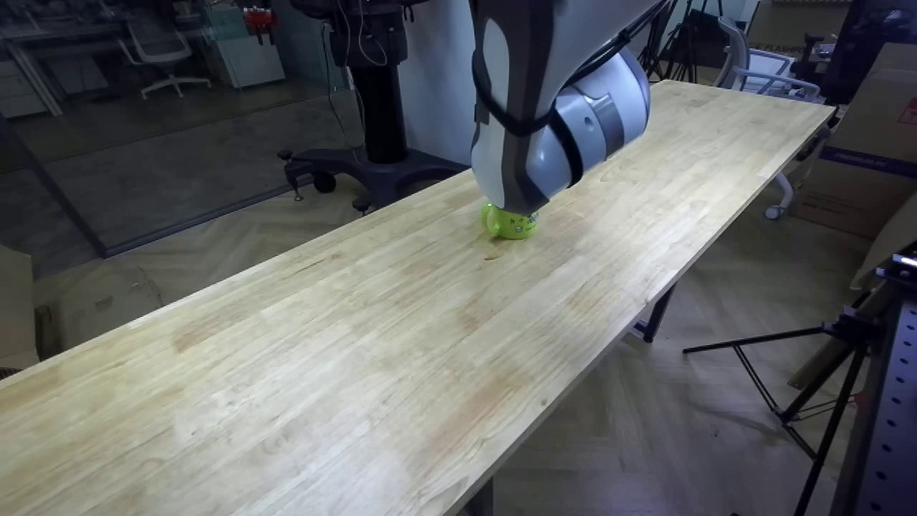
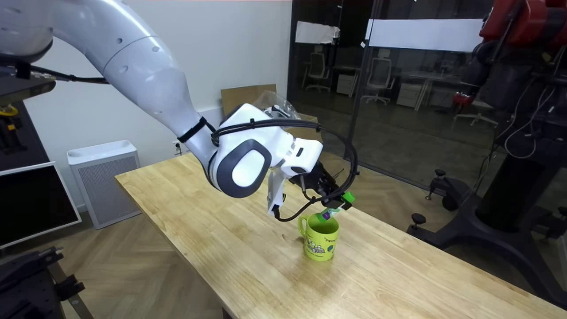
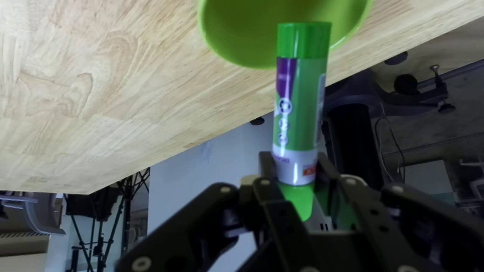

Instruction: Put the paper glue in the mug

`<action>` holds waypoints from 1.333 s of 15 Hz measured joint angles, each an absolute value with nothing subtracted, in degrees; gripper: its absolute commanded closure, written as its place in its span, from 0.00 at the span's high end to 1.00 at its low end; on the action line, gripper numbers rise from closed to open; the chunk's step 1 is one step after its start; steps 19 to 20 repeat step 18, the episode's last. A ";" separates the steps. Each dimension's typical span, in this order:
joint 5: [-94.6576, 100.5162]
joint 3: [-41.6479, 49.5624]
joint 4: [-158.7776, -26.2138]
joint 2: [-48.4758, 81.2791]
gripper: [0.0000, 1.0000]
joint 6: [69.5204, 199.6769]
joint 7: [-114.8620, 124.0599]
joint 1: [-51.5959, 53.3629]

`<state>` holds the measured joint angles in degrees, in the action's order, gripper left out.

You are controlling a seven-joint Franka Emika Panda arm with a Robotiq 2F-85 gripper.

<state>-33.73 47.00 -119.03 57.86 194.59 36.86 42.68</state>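
Pale wooden bench (image 1: 308, 373) before me, long, brightly lit; herringbone floor (image 1: 609, 444) beneath. In an exterior view: plain white wall (image 2: 221, 48), white boxy unit (image 2: 108, 186) with a grille just beside it, dark-framed glass partition (image 2: 390, 124). Through it I make out office chairs (image 2: 378, 76), dim; white strips (image 2: 425, 34) run across it. In an exterior view: black tripod (image 1: 851, 326), cardboard cartons (image 1: 852, 193), one banded purple, grey chair (image 1: 736, 46) by the bench's far end.
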 measured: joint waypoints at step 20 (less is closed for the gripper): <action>-37.17 43.94 -122.19 52.95 1.00 194.67 37.78 41.27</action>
